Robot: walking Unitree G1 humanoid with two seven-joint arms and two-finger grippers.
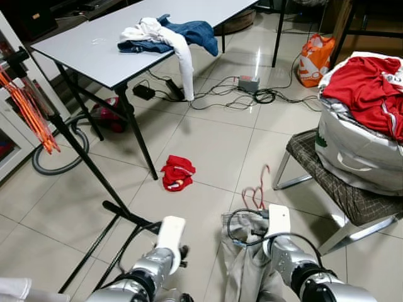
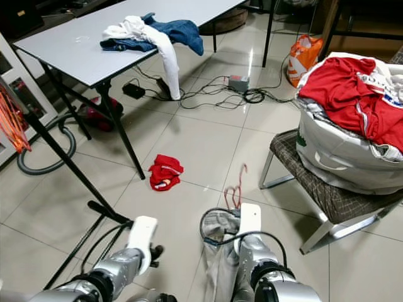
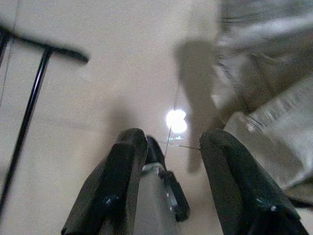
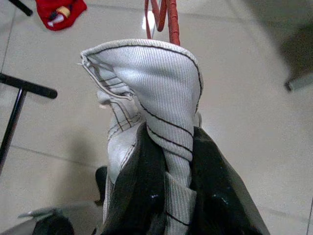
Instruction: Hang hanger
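Hanger (image 4: 166, 19) and grey garment (image 4: 156, 98) hang pinched in the right tool (image 4: 168, 161), held low; left tool (image 3: 171, 161) gapes empty.

- We see our left arm (image 1: 135, 277) at about 7 o'clock in the head views, silver, reaching forward and low over the floor.
- Our left gripper (image 3: 168, 186) points down, its two black fingers (image 3: 115, 191) spread apart with nothing between them.
- Our right arm (image 1: 308, 277) sits at about 5 o'clock, bent forward, a black cable looped over its wrist.
- Our right gripper (image 4: 168, 196) has its black fingers (image 4: 215, 191) pinched on a fold of grey garment (image 4: 151, 83) with dark stitching.
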